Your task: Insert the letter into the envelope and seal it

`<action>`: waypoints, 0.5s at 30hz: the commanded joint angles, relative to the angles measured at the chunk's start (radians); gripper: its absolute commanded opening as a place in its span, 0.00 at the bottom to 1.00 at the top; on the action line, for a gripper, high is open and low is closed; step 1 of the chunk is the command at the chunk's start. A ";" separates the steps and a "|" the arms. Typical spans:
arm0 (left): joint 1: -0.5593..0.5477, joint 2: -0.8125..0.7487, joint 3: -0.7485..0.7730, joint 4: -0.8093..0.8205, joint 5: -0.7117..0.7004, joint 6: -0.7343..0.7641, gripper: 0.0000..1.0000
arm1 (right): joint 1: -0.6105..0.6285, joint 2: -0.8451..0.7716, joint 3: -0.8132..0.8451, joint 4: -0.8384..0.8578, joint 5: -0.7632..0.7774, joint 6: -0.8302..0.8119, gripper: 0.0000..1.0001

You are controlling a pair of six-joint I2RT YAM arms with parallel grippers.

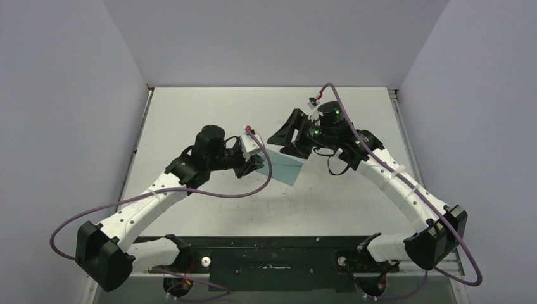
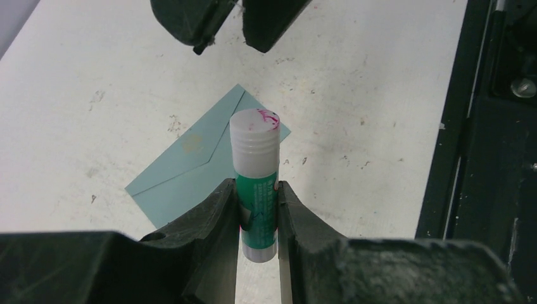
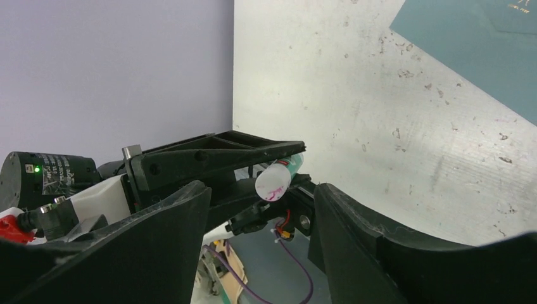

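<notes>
While your left gripper [image 2: 257,187] is clamping the stick [image 2: 254,158] by its green body, its jaws are standing narrow, one on each side of the tube. The white cap [image 2: 254,130] is pointing out past the fingertips. You are holding this gripper above the desk [image 1: 202,114], over the left end of the envelope [image 1: 288,170].

The envelope is lying flat near the middle of the desk, skewed to the desk's edges. Its flap side is facing up and the flap is folded down; whether the flap is stuck, you cannot tell. In the left wrist view the envelope is showing behind the stick, which is hiding part of its edge.

Your right gripper [image 1: 288,136] is hanging above the desk on the far-edge side of the envelope, near its right end. Its jaws are standing wide apart and are gripping nothing. It is facing the left gripper. In the right wrist view the cap, streaked with pink, is showing through the gap between the two black fingers [image 3: 171,234], beyond them and clear of both. The two grippers are sitting near each other but are not touching. One corner of the envelope is showing at the top right of that view, resting on the scuffed white desk.
</notes>
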 commanded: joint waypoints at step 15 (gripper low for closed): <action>0.016 -0.019 0.054 0.078 0.106 -0.035 0.00 | 0.039 0.099 0.160 -0.098 -0.056 -0.240 0.48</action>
